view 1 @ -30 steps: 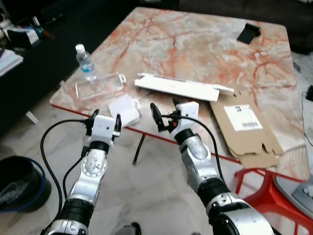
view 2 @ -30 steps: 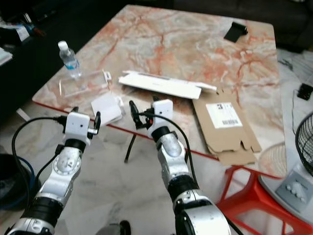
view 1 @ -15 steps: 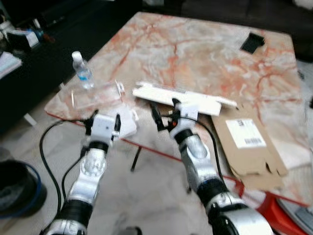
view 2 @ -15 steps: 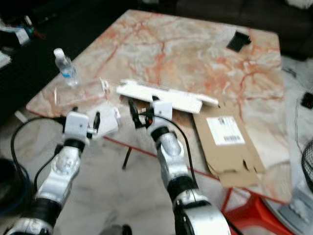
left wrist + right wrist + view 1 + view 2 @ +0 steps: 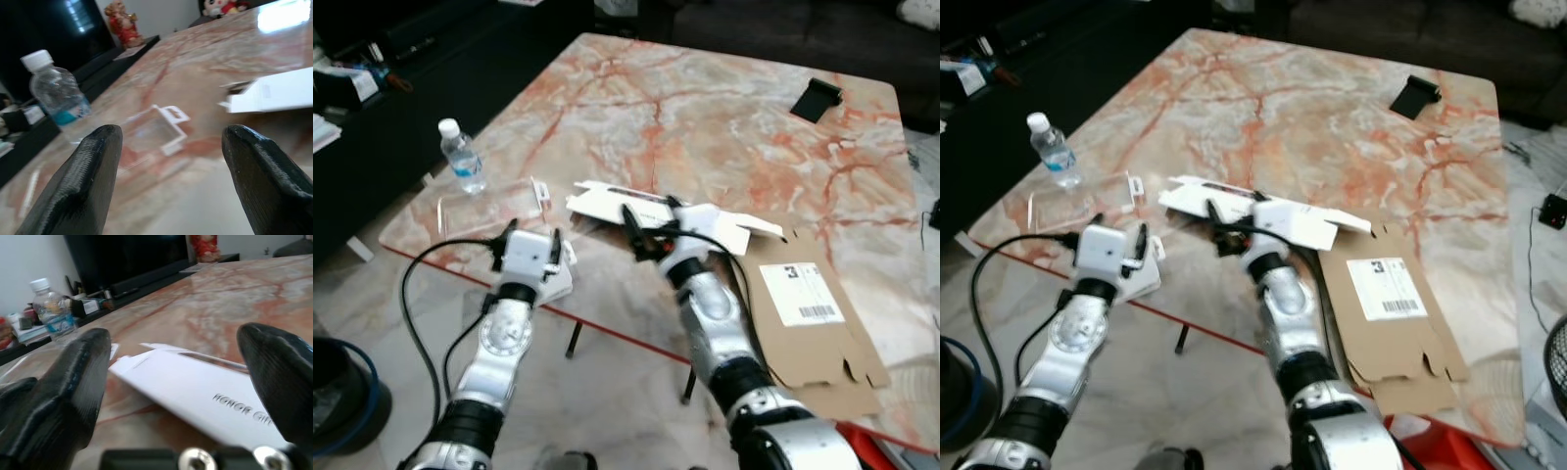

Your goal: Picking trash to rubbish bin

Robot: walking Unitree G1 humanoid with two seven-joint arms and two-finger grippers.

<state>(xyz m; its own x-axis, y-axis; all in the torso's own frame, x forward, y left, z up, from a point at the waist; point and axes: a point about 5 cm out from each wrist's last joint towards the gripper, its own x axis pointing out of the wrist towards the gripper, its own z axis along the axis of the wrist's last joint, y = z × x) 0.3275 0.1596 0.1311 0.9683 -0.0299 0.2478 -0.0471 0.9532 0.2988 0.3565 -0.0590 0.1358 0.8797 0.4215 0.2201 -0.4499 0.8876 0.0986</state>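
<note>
Both arms have come fwd over the marble table (image 5: 724,108) since a second ago; they were short of its red edge then, now the right gripper (image 5: 651,230) sits at the near side of the flat white box (image 5: 656,208), fingers spread wide, nothing held. In the right wrist view the box (image 5: 205,391) lies straight ahead between the two black fingers (image 5: 73,382), printed face up.

Key relation: box's long axis runs across the robot, left to right, roughly crosswise to the right gripper's reach. Right arm is clearly nearer; looks like the grasp would go over the near long edge.

Left gripper (image 5: 530,245) hovers at the table edge, also spread and empty, above a small white packet (image 5: 558,279). Ahead of it per left wrist view: clear plastic tray (image 5: 154,132), thin and see-through, and a water bottle (image 5: 56,95), upright, white cap.

Materials: box is thin card, smooth, rigid-ish; flattened brown cardboard (image 5: 808,318) w/ shipping label lies to the right, overhanging the edge. Table is glossy, pink-veined stone. Rubbish bin (image 5: 342,392) sits on the floor, far left, well apart.
</note>
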